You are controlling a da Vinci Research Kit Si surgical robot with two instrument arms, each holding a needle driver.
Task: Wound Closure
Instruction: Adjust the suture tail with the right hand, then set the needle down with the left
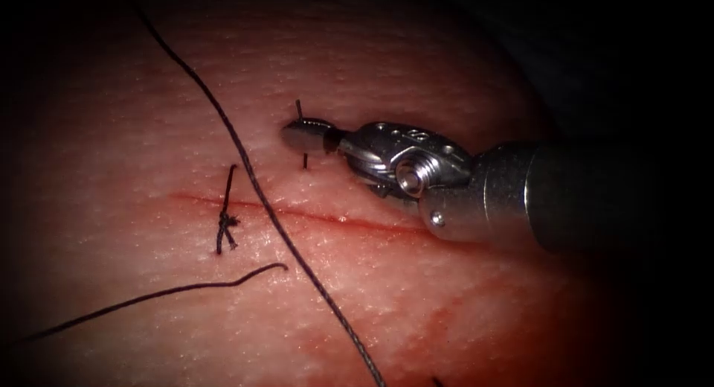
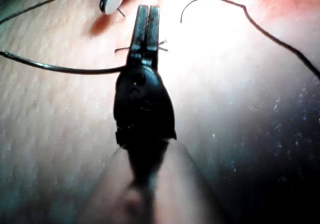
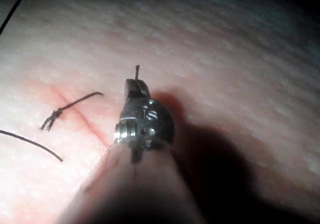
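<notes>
Fingers of right silver needle driver [image 1: 301, 136] clenched across short dark thread end, above thin red cut [image 1: 335, 219]; left dark driver [image 2: 147, 26] clenched, holding curved needle; dark braided thread [image 1: 245, 164] crosses cut.

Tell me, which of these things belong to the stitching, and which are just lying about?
In use: silver right gripper, shut across the short dark thread end, whether in tissue unclear; long dark thread; pink pork tissue with its red cut; dark left gripper, shut, curved needle held.
Lying about: knotted dark stitch across the cut; loose cut thread end; red fluid.
</notes>
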